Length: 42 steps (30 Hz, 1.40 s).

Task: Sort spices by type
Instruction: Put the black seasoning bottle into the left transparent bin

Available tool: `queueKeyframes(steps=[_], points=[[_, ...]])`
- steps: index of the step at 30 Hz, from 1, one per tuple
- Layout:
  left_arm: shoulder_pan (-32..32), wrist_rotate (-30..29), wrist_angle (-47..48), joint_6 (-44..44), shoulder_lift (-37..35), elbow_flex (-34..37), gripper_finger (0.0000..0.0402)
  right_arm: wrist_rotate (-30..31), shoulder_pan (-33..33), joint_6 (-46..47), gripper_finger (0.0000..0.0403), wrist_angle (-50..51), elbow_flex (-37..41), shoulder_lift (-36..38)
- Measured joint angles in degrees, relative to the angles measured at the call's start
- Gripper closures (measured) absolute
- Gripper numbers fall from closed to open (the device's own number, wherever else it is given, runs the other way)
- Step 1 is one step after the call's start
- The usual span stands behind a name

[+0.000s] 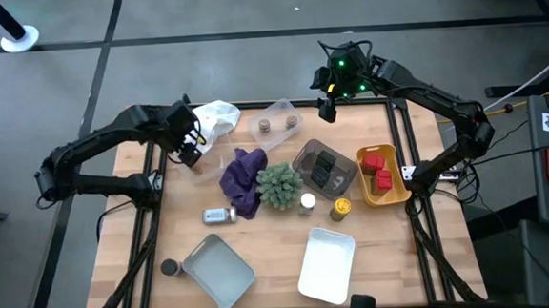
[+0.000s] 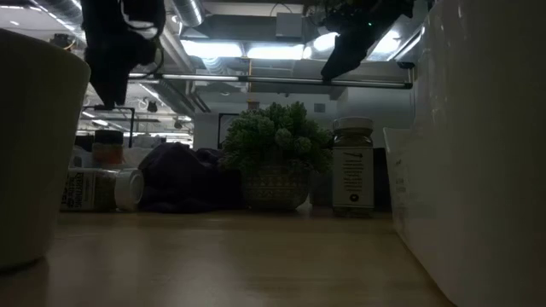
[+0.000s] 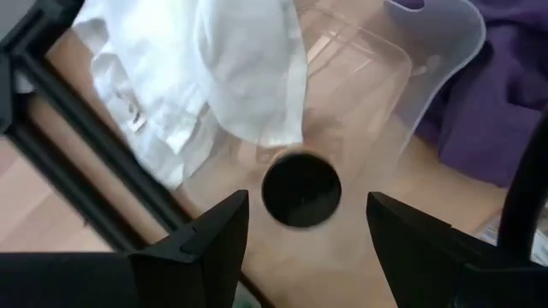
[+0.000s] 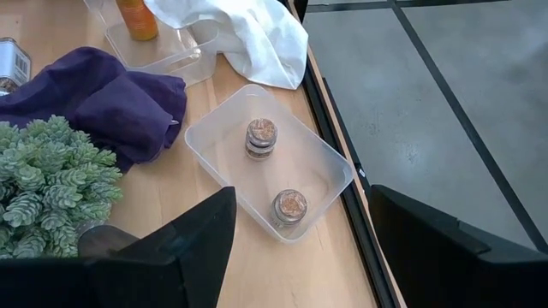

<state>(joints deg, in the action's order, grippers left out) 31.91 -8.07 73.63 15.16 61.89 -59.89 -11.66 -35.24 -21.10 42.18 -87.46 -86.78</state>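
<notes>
On the left, the left pincer (image 1: 190, 151) hangs over the far left part of the surface (image 1: 262, 260). Its two fingers are apart and it has hold of nothing. Right under it stands a jar with a black cap (image 3: 300, 189), inside a clear tub (image 3: 360, 77) beside a white cloth (image 1: 217, 119).

Near the front left corner a dark-capped jar (image 1: 170, 267) stands next to an empty grey tray (image 1: 219, 269). A white-capped glass jar (image 1: 218, 215) lies on its side beside the purple cloth (image 1: 244, 178).

In the middle, another clear tub (image 4: 321, 162) at the far edge has two brown-capped jars (image 4: 261, 137) in it, standing apart from each other. The spiky green plant (image 1: 279, 184) stands just beside the purple cloth. A small white-capped jar (image 1: 307, 203) stands close by the plant. A grey tub (image 1: 308, 157) has dark jars (image 1: 325, 167) in it. An empty white tray (image 1: 326, 264) lies at the front.

A yellow-capped jar (image 1: 341, 208) stands near the yellow tub (image 1: 389, 197), which has red tins (image 1: 378, 171) in it.

On the right, the right pincer (image 1: 329, 108) hangs at the far edge, near the tub with the two brown-capped jars. Its fingers are wide apart and it has hold of nothing.
</notes>
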Motion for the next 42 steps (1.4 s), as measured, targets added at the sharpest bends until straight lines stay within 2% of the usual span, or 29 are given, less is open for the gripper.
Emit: queueKeyframes(steps=[3,7,10,15,19,27,32,37,42], points=[[-0.84,3.08,5.49,4.06,0.00,-3.18,0.0180,0.00,0.00,0.00,0.0136,-0.01,0.00,0.00],[-3.50,13.34,12.61,9.51,-0.05,-4.99,0.0180,0.00,0.00,0.02,0.0136,-0.01,0.00,0.00],[-8.10,19.95,16.81,13.88,-0.33,-4.94,0.0180,0.00,0.00,0.02,0.0136,0.01,0.00,0.00],[-19.02,27.48,15.33,24.82,-1.09,-4.97,0.0180,0.00,0.00,0.02,0.0136,0.18,0.00,0.00],[-28.23,27.82,15.95,36.95,-1.00,-4.93,0.0180,0.01,0.00,0.03,0.0136,2.01,0.00,0.00],[-44.56,28.91,15.09,67.47,-0.98,-4.93,0.0180,0.00,0.00,0.03,0.0136,6.28,0.02,0.00],[-54.22,28.91,10.50,83.47,-0.61,-4.93,0.0180,0.06,-0.02,-0.20,0.0136,6.08,0.00,0.00],[-62.74,27.31,3.96,91.73,1.37,-4.93,0.0180,0.08,-0.02,-0.34,0.0136,5.62,0.02,0.00],[-69.34,26.78,0.70,90.48,5.83,-4.93,0.0180,0.11,-0.02,-0.35,0.0136,5.90,0.02,0.00]])
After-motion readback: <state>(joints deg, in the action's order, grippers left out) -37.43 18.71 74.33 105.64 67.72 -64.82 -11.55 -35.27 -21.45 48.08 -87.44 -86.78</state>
